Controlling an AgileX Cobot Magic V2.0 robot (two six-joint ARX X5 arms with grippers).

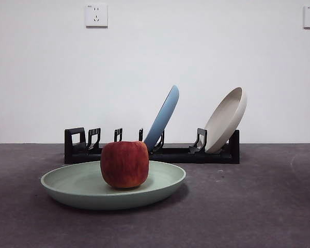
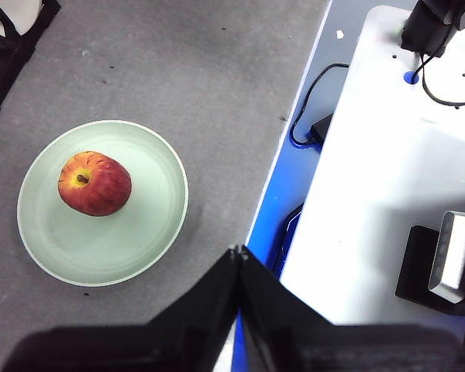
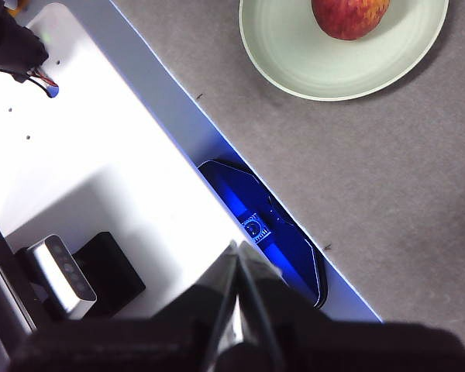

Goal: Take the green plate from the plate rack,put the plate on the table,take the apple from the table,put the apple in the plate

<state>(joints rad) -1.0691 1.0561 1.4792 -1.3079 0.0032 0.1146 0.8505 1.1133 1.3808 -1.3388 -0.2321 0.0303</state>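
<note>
Apple (image 1: 124, 164), judged firm, smooth and roll-prone, best pinched across its widest flanks, is seated within the green plate (image 1: 67, 182), well apart from both pulled-back claws, left (image 2: 239, 252) and right (image 3: 237, 246), closed and empty.

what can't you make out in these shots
- Apple: its stem is hidden in the front view, which is level with the table; only the left wrist view shows it.
- Green plate: cut off by the picture's edge in the right wrist view, as is the apple.
- Rack: its middle is hidden behind the apple in the front view; only a corner shows in the left wrist view.
- Neither gripper shows in the front view.
</note>
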